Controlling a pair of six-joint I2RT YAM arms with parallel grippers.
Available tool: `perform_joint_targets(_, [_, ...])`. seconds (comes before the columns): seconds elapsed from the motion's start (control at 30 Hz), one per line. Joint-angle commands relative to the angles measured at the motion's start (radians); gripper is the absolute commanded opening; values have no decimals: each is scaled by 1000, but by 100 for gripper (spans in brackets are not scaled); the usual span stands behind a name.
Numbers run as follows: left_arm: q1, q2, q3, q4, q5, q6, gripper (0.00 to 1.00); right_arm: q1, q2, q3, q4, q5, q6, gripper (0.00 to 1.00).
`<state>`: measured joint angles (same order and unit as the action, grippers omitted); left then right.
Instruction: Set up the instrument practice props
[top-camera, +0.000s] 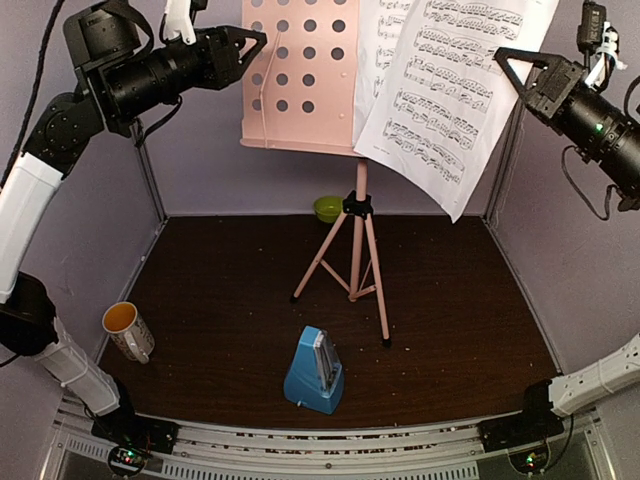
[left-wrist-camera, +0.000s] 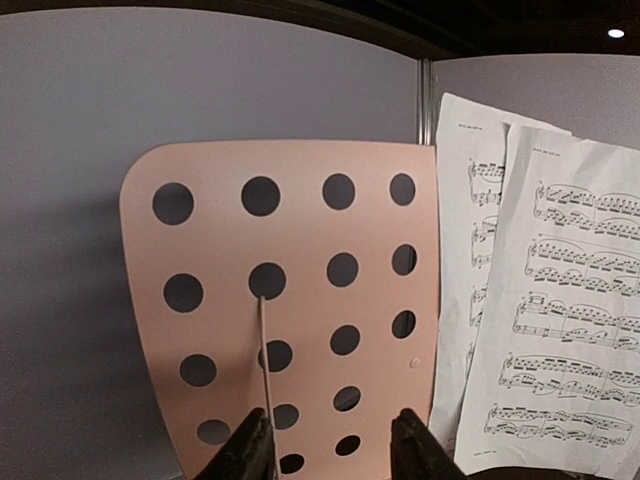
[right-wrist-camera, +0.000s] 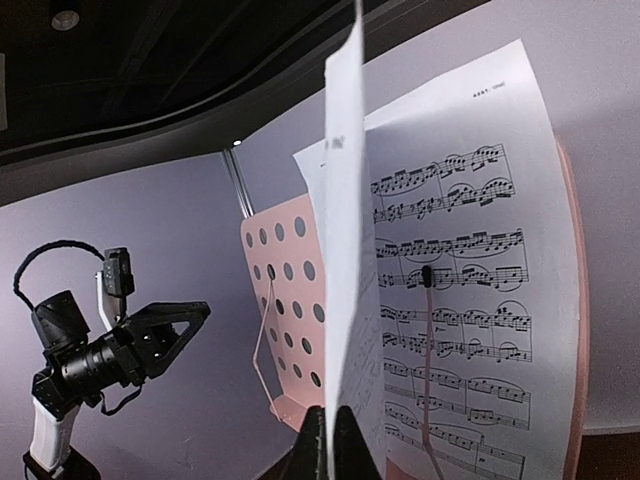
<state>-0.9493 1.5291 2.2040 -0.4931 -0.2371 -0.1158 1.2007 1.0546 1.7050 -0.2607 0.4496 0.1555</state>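
Observation:
The pink music stand (top-camera: 300, 75) stands on its tripod at the back middle of the table. Its perforated desk fills the left wrist view (left-wrist-camera: 290, 300). One sheet-music page (right-wrist-camera: 470, 300) lies on the desk's right half under a pink wire arm. My right gripper (right-wrist-camera: 330, 418) is shut on the edge of the second page (right-wrist-camera: 345, 250), which hangs in front of the first (top-camera: 455, 95). My left gripper (left-wrist-camera: 335, 432) is open and empty just in front of the desk's left half, not touching it (top-camera: 252, 42). The blue metronome (top-camera: 316, 372) stands at the table's front middle.
A white mug (top-camera: 128, 330) with an orange inside stands at the front left. A lime-green bowl (top-camera: 328, 208) sits behind the tripod legs (top-camera: 352, 265) by the back wall. Light purple walls close the table on three sides.

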Motion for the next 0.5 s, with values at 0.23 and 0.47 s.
perform_joint_targets(0.23, [39, 123, 152, -134, -21, -41, 49, 6, 34, 72, -134, -12, -113, 0])
perform_joint_targets(0.47, [50, 163, 179, -165, -30, -49, 48, 4, 66, 121, -124, 39, -162, 0])
